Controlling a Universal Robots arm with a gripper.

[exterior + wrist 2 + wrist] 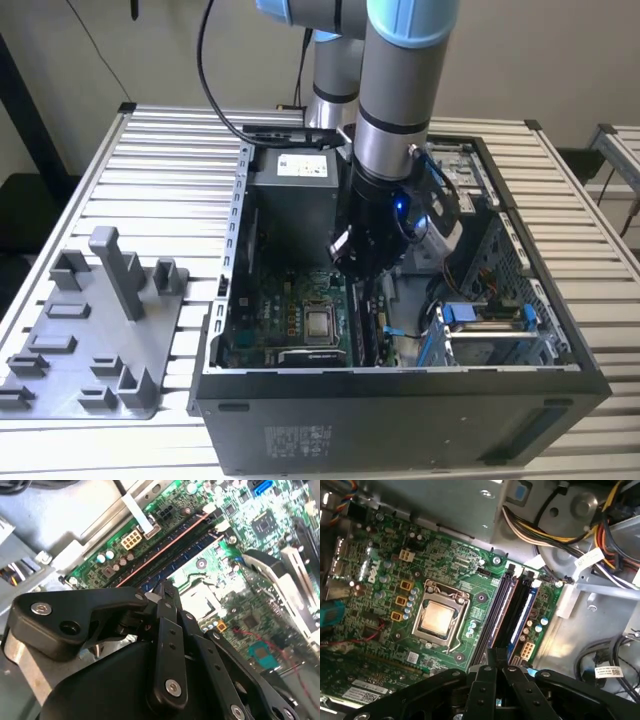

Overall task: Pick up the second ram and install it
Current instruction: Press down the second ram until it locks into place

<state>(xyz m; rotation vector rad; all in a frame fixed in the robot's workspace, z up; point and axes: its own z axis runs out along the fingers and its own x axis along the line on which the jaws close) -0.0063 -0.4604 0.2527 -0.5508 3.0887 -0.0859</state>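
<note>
Arm: reached straight down into the open computer case [400, 400] on the counter [150, 170].
End effector [496, 656]: fingers together, empty, above the motherboard's memory slots [512, 612].

Hard to tell in both wrist views whether the second ram [496, 625] [162, 550] is fully seated: near end hidden behind the gripper [496, 656] [165, 587]. Fingertips pressed together over that end, contact point itself out of sight. In the exterior view, gripper [362, 268] and slots beneath it masked by the arm's wrist [380, 215]. Gripper body cut off by the edge in both wrist views. Motherboard [445, 580] print beside the gripper too small to read. Computer case [400, 400] front within the exterior view's edges.
</note>
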